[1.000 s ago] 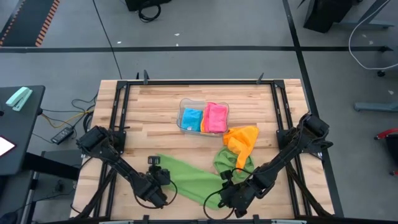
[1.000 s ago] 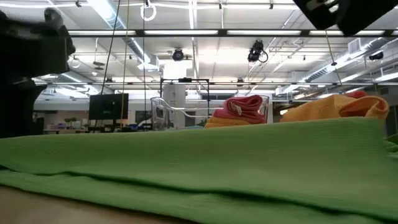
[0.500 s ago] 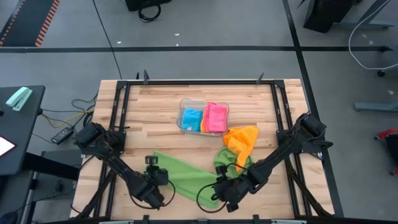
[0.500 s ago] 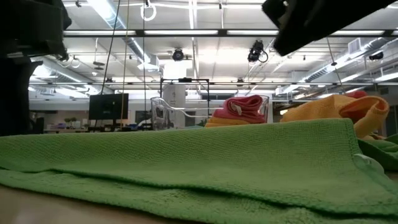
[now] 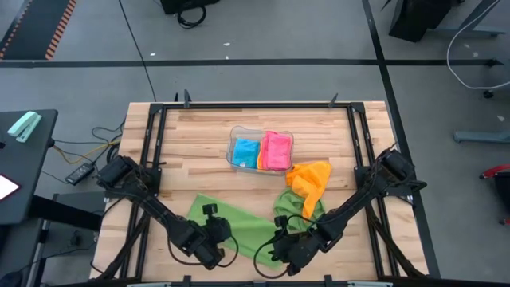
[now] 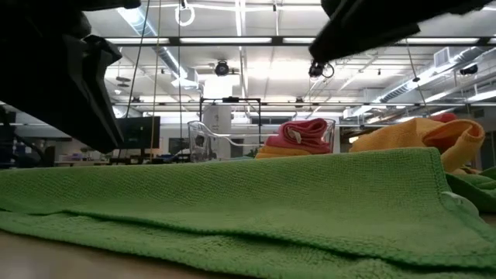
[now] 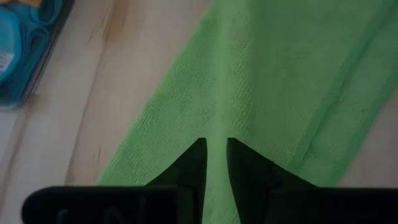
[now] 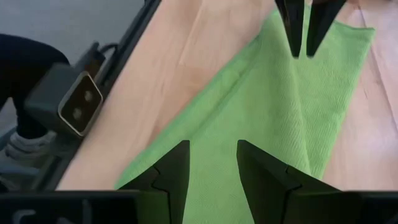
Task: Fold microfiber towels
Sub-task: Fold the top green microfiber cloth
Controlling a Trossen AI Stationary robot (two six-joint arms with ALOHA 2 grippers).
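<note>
A green microfiber towel (image 5: 239,227) lies flat as a slanting strip near the table's front edge and fills the low view (image 6: 232,201). My left gripper (image 5: 225,245) is over its left part, slanting down toward the table's right. My right gripper (image 5: 275,251) is at its right end, slanting down toward the table's left. Neither has green cloth between its fingers. An orange towel (image 5: 309,177) lies on a second green towel (image 5: 296,206) at the right. A blue towel (image 5: 245,151) and a pink towel (image 5: 276,150) sit folded in the clear tray (image 5: 236,134). My left gripper is empty above the towel's left part (image 7: 216,134), with a narrow gap between its fingers (image 7: 194,163). It comes slanting down from the table's left, along the strip. The towel lies slack on the table. My right gripper is empty above the towel's right end (image 8: 213,134), with a wider gap between its fingers (image 8: 174,168). It comes slanting down from the table's right, along the strip. The towel lies on the table there; how many layers, I cannot tell.
The black frame rails run along the table's sides (image 5: 151,159). The low camera (image 8: 74,106) sits at the near edge beside the towel. A person's shoe (image 8: 15,146) shows on the floor beyond that edge. Bare wood lies between the tray and the towel (image 5: 215,179).
My left gripper has gone toward the table's right, risen a little and tipped. My right gripper has gone toward the table's left. The green towel's right end has slid left with it, while the rest of the towel has stayed flat.
</note>
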